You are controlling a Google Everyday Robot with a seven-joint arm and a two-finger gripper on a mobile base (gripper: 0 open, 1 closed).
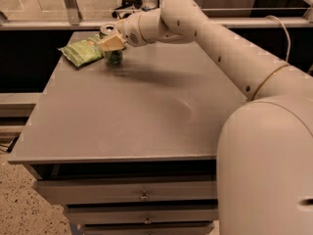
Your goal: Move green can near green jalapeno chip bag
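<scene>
There, at the far corner of the grey table, the gripper is opening around the green can, which stands upright on the tabletop just beside the green jalapeno chip bag, the bag lying flat near the table's edge.

I see my cream two-finger gripper at the far left of the grey table, opening around the upright green aluminium drink can just beside the crinkled light-green chip bag.
</scene>
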